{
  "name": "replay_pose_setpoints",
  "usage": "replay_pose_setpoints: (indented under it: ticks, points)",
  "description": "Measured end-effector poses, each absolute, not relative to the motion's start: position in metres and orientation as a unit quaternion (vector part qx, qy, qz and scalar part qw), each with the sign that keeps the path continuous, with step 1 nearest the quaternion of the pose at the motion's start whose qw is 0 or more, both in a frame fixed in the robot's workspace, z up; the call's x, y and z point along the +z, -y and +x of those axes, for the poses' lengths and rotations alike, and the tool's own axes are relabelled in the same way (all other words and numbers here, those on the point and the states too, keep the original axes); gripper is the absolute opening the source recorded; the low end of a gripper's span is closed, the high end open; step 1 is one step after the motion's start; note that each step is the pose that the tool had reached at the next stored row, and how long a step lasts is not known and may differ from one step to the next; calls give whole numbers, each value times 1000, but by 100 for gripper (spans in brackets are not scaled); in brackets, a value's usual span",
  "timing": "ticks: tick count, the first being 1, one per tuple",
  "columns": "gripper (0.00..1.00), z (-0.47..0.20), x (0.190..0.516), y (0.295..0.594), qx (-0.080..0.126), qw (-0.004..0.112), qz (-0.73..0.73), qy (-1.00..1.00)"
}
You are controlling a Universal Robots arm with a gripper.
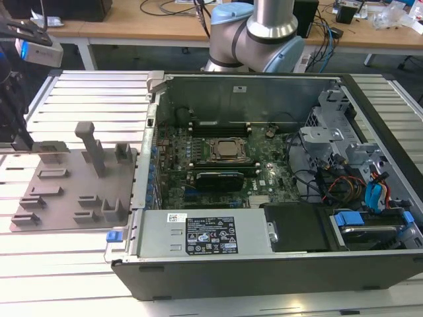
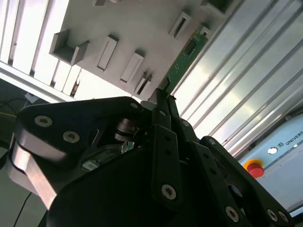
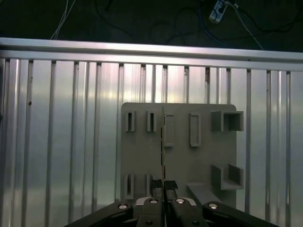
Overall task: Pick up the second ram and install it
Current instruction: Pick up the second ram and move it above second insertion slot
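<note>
At the exterior view's left, your grey fixture plate point(image 1: 66, 198) lies flat on the slatted aluminium table point(image 1: 86, 99), with its blocks standing upright.

In both wrist views your gripper point(image 2: 163, 97) point(image 3: 164, 183) is over that plate point(image 2: 142, 28) point(image 3: 199, 156). Its fingers are pressed onto one end of the second ram point(image 2: 185, 59), pinching it. The green stick juts straight out past the fingertips. In the second wrist view you see its flat face, with its free end lying over the plate's edge where the table slats point(image 2: 246, 85) begin. In the first wrist view you see the ram point(image 3: 164, 142) edge-on, as a thin line running across the plate between two of the slot blocks. You cannot tell from these views whether its free end touches the plate or hangs clear of it.

Moving right in the exterior view, the open computer case point(image 1: 251, 86) sits just beside the plate. The arm's pale blue base joint point(image 1: 254, 30) stands at its far side. The square silver processor point(image 1: 228, 150) sits in the middle of the board, with dark slot rows on its far and near sides. A labelled silver power supply point(image 1: 198, 234) lies along the near wall.

At the case's right end are the metal drive cage point(image 1: 330, 139) and a tangle of blue and coloured cables point(image 1: 377, 195).
</note>
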State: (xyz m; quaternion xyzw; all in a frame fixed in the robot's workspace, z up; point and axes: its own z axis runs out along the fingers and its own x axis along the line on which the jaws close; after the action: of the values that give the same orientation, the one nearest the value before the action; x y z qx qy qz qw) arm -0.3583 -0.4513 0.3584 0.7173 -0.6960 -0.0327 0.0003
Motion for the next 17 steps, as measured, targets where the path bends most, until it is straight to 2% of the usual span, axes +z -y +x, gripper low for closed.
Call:
replay_pose_setpoints:
  ticks: [5, 14, 17]
  points:
    - [13, -358, 374, 451, -33, 0, 717, 696]
    - [13, -358, 439, 451, -34, -1, 717, 696]
    - [13, -358, 439, 451, -34, -1, 717, 696]
